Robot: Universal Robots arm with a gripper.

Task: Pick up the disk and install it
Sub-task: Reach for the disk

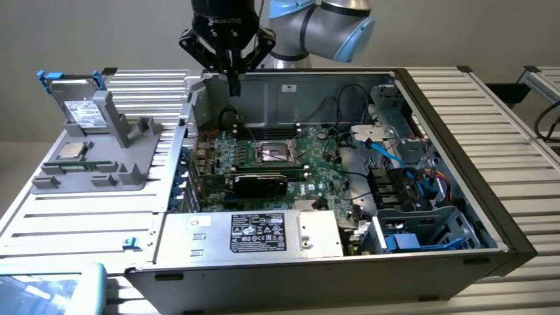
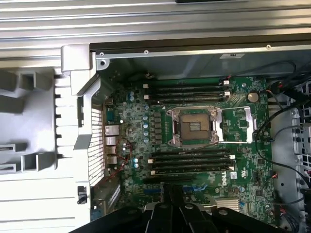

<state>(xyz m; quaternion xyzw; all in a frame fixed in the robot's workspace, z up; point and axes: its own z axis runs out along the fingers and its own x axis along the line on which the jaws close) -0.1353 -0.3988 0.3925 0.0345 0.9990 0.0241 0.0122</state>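
Exterior view: closed fingers point(image 1: 233, 77) near case rim point(image 1: 306, 70)

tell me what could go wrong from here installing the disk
1. The gripper is shut, hanging over the motherboard; dropping here could strike the bare socket.
2. The disk stands propped in the grey holder; a skewed approach might tip it.
3. The blue cable near the drive cage could snag it.
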